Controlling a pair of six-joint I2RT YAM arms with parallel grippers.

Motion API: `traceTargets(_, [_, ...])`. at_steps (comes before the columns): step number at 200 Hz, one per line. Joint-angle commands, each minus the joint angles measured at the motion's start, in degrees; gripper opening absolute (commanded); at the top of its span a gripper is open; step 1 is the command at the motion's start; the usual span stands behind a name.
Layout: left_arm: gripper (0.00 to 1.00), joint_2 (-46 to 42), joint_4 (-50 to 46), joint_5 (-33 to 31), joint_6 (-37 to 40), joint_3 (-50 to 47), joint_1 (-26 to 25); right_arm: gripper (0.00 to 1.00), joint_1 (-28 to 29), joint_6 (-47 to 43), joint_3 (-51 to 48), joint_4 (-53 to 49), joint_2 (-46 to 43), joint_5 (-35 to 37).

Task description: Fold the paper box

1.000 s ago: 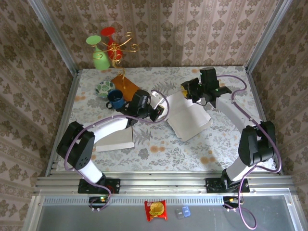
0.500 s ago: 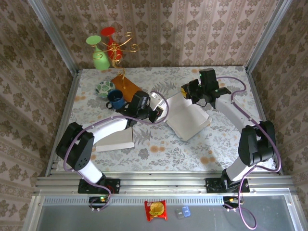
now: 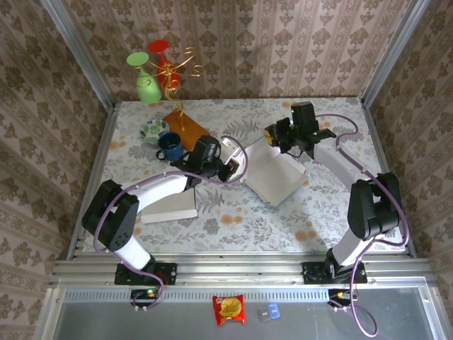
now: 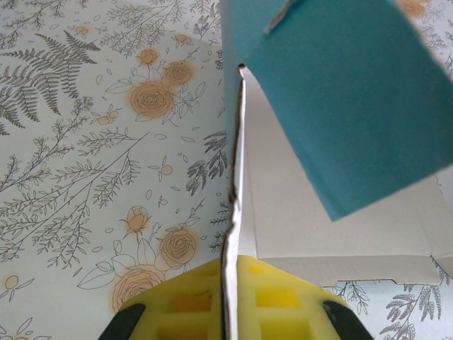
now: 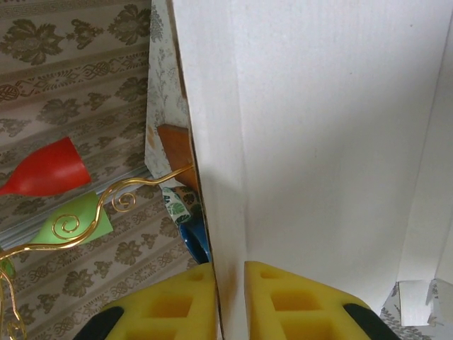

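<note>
From above, near the middle of the flowered bench (image 3: 233,212): a white paper box (image 3: 272,177), opened out, gripped on one side. At its left edge, the left end effector (image 3: 232,168), pressed together on the thin card. Same grip close up in the left wrist view: yellow pads (image 4: 184,301) at the bottom of the frame, clamped on an upright card edge, with a teal flap (image 4: 333,99) across the upper right and a white inner face lying beyond it. At the box's upper edge, the right end effector (image 3: 278,136), closing on a panel. In the right wrist view, its own pads (image 5: 290,297) on either side of that white panel, the card running up through the centre of the frame. Toward the upper left of the bench, apart from the box: a blue cup (image 3: 170,146), a patterned bowl (image 3: 153,129) just beside it, an orange card (image 3: 185,127) close by. Further back in the corner, a green glass (image 3: 146,85) and a red glass (image 3: 161,57) with a gold wire stand (image 3: 180,71). Lower left, beside the left arm, a white sheet (image 3: 170,205) lying flat.
</note>
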Motion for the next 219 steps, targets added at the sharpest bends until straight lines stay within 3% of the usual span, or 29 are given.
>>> traceTargets(1, [0.00, -2.27, 0.95, 0.05, -0.44, -0.48, -0.18, 0.18, -0.36, 0.69, -1.51, 1.53, 1.20, -0.66])
traceTargets(72, [0.00, -2.20, 1.15, 0.45, -0.38, -0.81, 0.11, 0.19, -0.29, 1.33, -1.41, 2.47, 2.16, -1.89])
traceTargets(131, [0.00, -1.87, 1.30, 1.12, -0.83, -0.61, 0.82, 0.00, -0.21, 2.12, -2.37, 2.65, 1.28, -0.81])
traceTargets(150, [0.00, -1.92, 1.59, 1.34, -2.35, -0.70, 1.55, 0.00, -0.05, 2.92, -4.06, 5.34, 0.18, 0.71])
traceTargets(182, [0.31, -3.50, 2.13, 4.32, -7.96, -1.44, 3.93, 0.00, 1.51, 7.99, -14.67, 26.92, -1.28, 6.98])
traceTargets(219, [0.46, -8.73, 2.10, 10.04, -13.92, -4.05, 5.62, 0.00, 2.68, 10.50, -21.87, 46.03, 1.36, 10.91])
